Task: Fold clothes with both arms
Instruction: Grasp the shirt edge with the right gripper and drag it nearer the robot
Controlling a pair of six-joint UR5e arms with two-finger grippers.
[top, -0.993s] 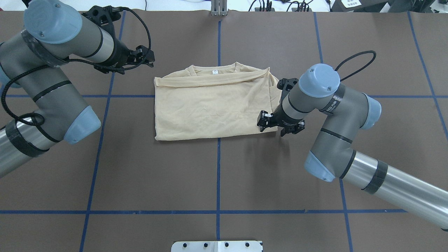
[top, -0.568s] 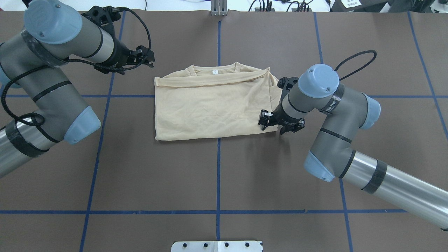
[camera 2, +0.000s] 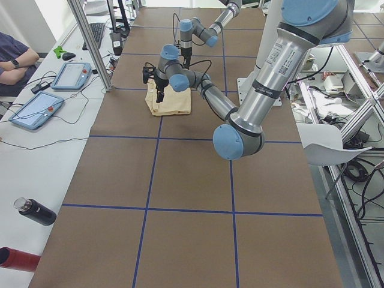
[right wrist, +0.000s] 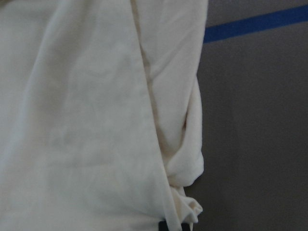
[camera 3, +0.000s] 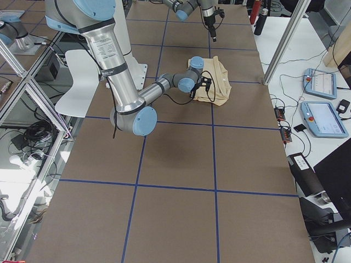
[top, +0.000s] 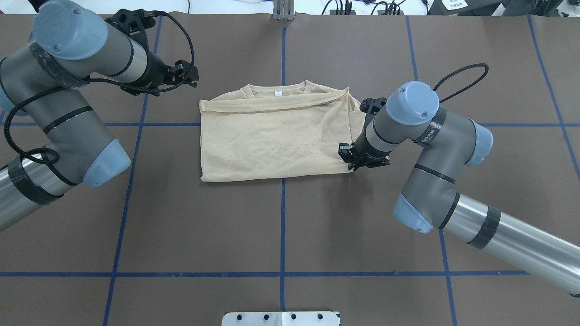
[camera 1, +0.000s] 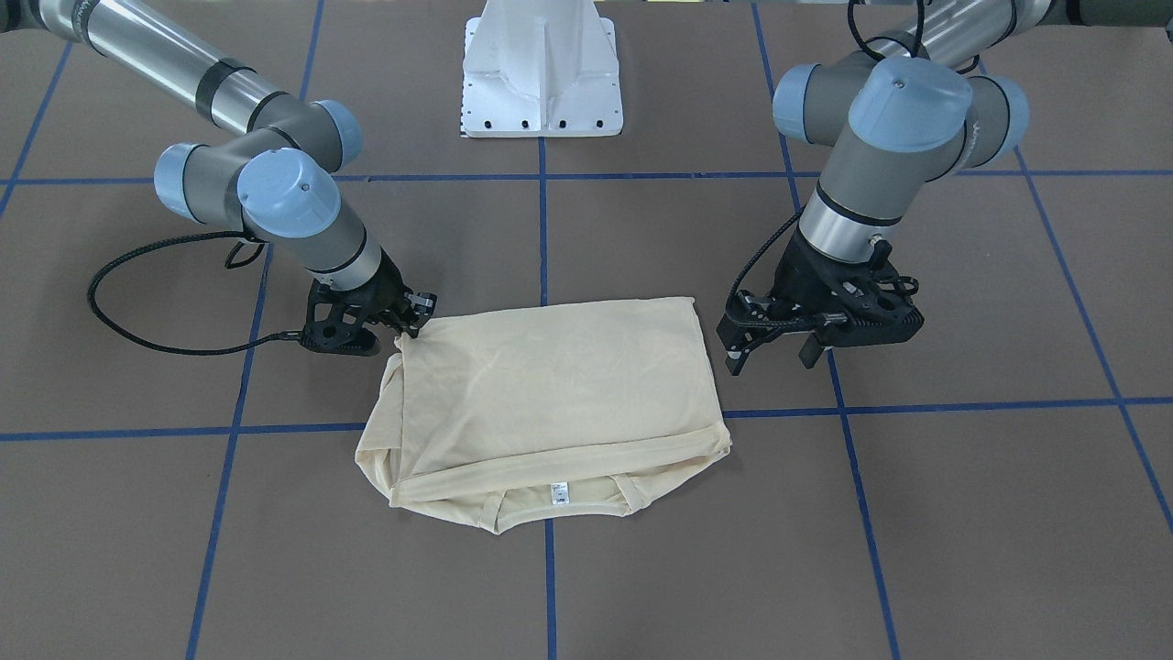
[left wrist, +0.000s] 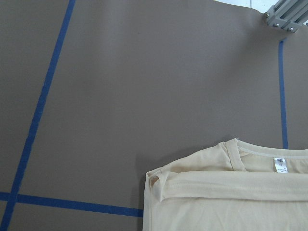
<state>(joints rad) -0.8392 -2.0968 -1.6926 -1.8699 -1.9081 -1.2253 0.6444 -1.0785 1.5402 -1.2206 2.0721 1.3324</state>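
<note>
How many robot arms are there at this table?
2. The left arm hangs beside the shirt's collar end, apart from it; the right arm has its fingers at the shirt's hem corner. No others show.

Right end effector (camera 1: pixel 406 335) clamped, left one (camera 1: pixel 770 356) spread
</note>
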